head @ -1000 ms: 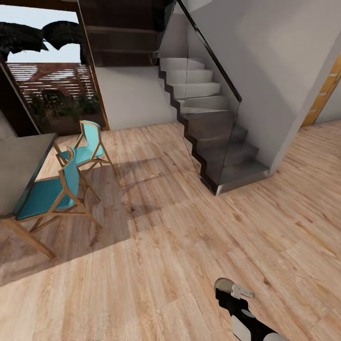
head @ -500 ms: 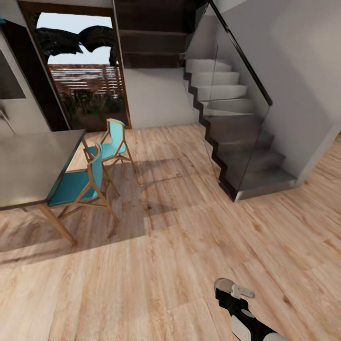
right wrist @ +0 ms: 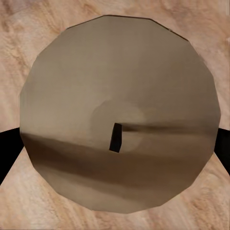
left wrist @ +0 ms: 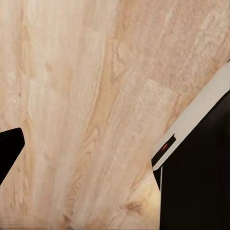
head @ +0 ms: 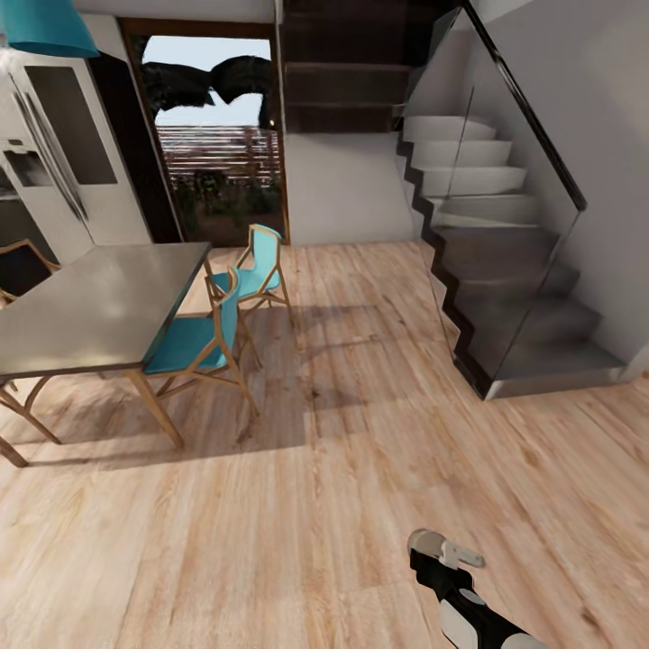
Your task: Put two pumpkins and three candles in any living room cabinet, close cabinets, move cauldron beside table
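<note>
Candle (right wrist: 120,86) on the move, wick up, clamped in right gripper (head: 443,557), low over plank floor (head: 297,505). Left gripper (left wrist: 81,163) over bare boards, one dark fingertip (left wrist: 8,155) visible; jaw state impossible to tell. Ahead: grey dining table (head: 99,311), teal chairs (head: 194,342), staircase (head: 505,270). Mid-errand by the look of it. This candle not yet stowed in a cabinet, and no judging the rest from here.

wood floor (head: 361,469) | grey table (head: 99,306) | teal chairs (head: 194,342) | stairs (head: 505,270)

no readable text, label, brand, number or sign appears on anything in these views.
</note>
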Controlling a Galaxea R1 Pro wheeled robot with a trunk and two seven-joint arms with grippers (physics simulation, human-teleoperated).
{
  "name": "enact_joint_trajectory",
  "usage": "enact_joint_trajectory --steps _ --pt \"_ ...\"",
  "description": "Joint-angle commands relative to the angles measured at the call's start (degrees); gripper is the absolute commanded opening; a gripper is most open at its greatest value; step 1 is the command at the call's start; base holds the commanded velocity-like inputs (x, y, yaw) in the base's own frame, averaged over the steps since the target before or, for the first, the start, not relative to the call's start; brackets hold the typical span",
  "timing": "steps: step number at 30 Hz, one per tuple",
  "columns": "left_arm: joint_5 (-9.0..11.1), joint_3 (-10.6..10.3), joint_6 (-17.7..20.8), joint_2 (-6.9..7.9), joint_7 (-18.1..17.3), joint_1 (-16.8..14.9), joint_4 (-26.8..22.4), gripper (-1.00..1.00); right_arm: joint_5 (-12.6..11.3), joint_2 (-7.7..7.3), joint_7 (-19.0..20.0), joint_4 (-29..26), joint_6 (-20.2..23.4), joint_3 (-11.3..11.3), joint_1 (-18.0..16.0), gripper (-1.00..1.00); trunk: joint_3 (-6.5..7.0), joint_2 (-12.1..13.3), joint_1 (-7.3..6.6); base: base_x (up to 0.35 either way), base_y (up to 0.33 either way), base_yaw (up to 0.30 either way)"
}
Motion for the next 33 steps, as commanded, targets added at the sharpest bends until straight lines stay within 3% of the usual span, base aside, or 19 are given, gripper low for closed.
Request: enact_joint_trajectory --steps 1,33 --pt "0.3 -0.5 0.2 0.01 0.3 0.0 -0.1 1.0 -0.4 -0.04 -0.3 -0.1 -0.1 0.5 0.0 -1.0 -0.03 0.0 0.0 0.0 0.0 0.288" --pt "0.3 -0.5 0.3 0.01 0.3 0.0 -0.1 1.0 -0.5 -0.13 -0.1 -0.2 0.0 0.4 0.0 -1.0 0.81 0.0 0.0 0.0 0.0 0.288"
